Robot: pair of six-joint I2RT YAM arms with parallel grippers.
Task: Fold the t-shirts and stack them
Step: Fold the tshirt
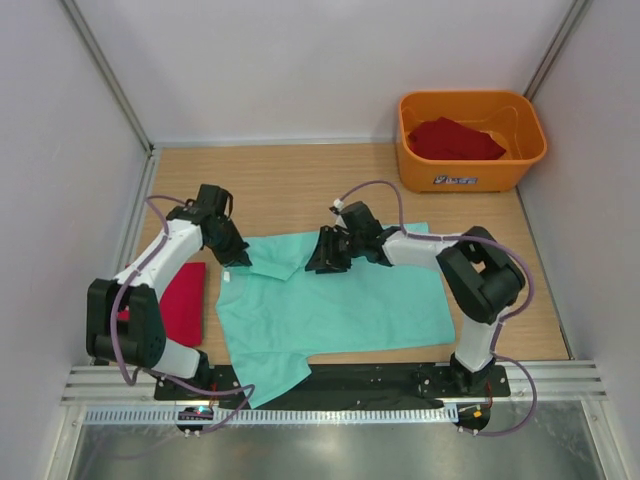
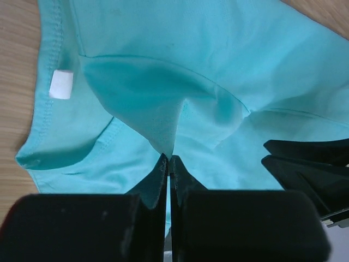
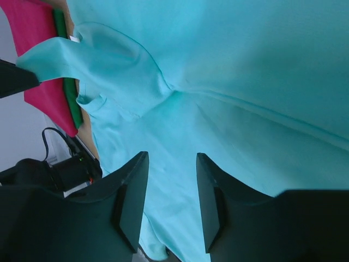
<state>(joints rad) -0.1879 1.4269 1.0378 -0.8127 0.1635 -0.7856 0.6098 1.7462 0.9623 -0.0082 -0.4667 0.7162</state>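
Shirt [image 1: 340, 305], the green one, lies spread on the table [image 1: 300, 180]. Left gripper [image 2: 168, 159] is clamped on a fold of it. Right gripper [image 3: 172, 158] hangs over it, jaws apart. Pull slow and even, so the fold lands straight.

Mint-green t-shirt [image 1: 340, 305]; white label [image 2: 60, 84]; red t-shirts [image 1: 183, 300]; orange tub [image 1: 425, 176].

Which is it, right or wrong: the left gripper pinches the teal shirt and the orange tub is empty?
Wrong in one respect: the top view shows the orange tub holding a red shirt, not empty. The left gripper does pinch the teal shirt.
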